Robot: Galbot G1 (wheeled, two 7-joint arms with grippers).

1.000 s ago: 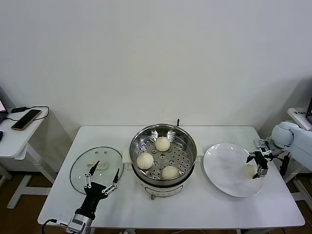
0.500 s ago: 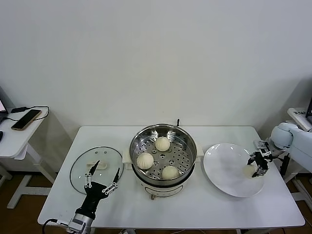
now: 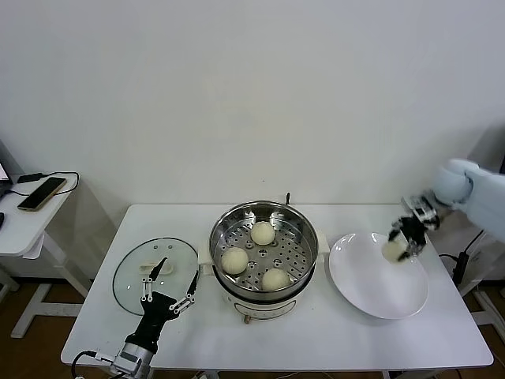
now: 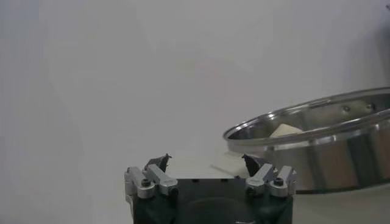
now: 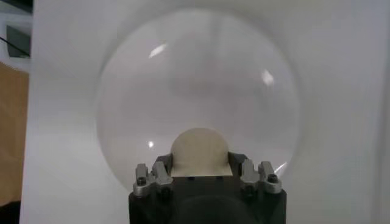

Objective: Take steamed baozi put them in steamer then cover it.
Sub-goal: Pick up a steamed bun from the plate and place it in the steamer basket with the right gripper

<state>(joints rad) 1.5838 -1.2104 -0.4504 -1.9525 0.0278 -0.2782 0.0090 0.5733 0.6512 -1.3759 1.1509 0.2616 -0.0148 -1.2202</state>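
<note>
**Bun lifted over plate, three in pot**

Head view. Right gripper (image 3: 400,245) raised above the white plate (image 3: 377,296), at its far right part, clamped on one bun (image 3: 392,250), clear of the plate surface. Steamer (image 3: 263,249) at the middle of the white table (image 3: 316,335), just left of the plate, uncovered. Three more buns on its perforated tray: one toward the back (image 3: 263,232), one at the left (image 3: 234,260), one at the front (image 3: 275,279). Glass lid (image 3: 155,273) flat on the table just left of the steamer, cream handle up. Left gripper (image 3: 168,287) low at the table's front left, over the near edge of the lid, fingers spread wide and holding nothing. Side table (image 3: 24,221) off to the far left with a phone (image 3: 43,193) on it.

Left wrist view. Left gripper (image 4: 207,170) at the bottom edge, two fingertips well apart, nothing between them. Steel rim of the steamer (image 4: 317,134) beyond, with a cream piece (image 4: 285,129) showing over it; whether bun or handle, cannot tell.

Right wrist view. Right gripper (image 5: 200,163) closed on the bun (image 5: 199,150), pads pressing both sides of the rounded dough. Plate (image 5: 201,79) below and beyond, round rim mostly in sight, lying on the table (image 5: 61,122).
</note>
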